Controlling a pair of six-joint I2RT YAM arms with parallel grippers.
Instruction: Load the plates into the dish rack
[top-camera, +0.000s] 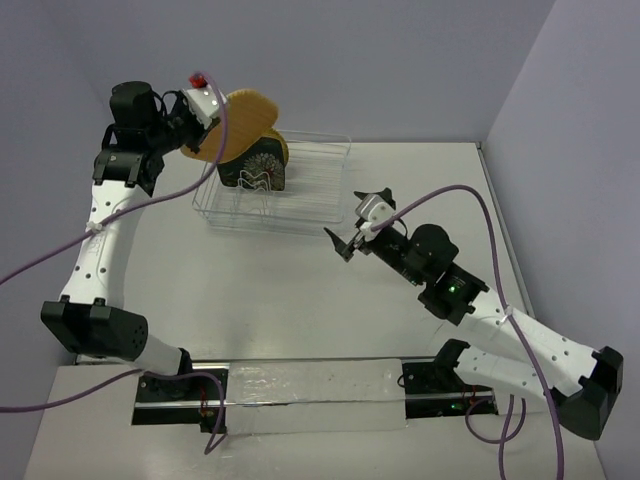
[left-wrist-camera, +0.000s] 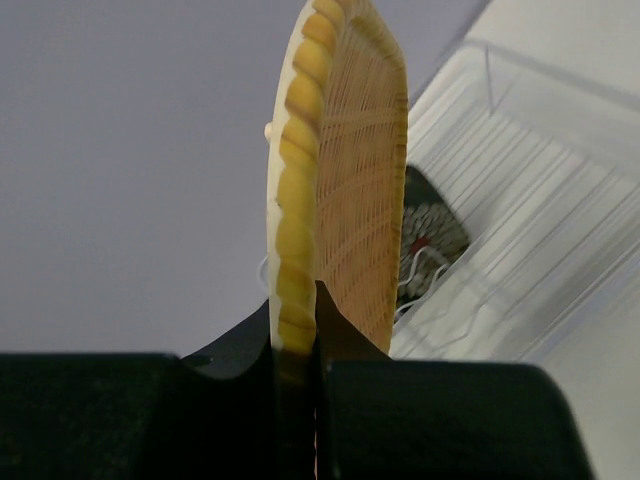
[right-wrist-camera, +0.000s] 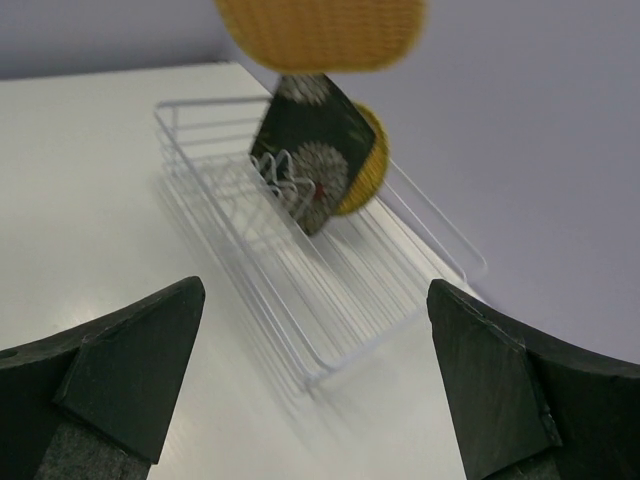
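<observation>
Left jaws: clamped on the rim of the bamboo plate (top-camera: 248, 122); we read this edge-on hold above the dish rack (top-camera: 315, 190) as ready for slotting
Rack, left end: black plate (top-camera: 258, 172) and yellow plate (right-wrist-camera: 368, 165) stand on edge, leaning
Right jaws: wide apart, empty, beside the rack
Bench (top-camera: 300, 300): white, matte
Room: plain grey walls (top-camera: 400, 60)

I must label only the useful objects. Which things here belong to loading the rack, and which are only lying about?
Belong to the job: bamboo plate, held by the left gripper; black plate and yellow plate, standing in the dish rack; right gripper, open.
Only there: purple cables; table.
</observation>
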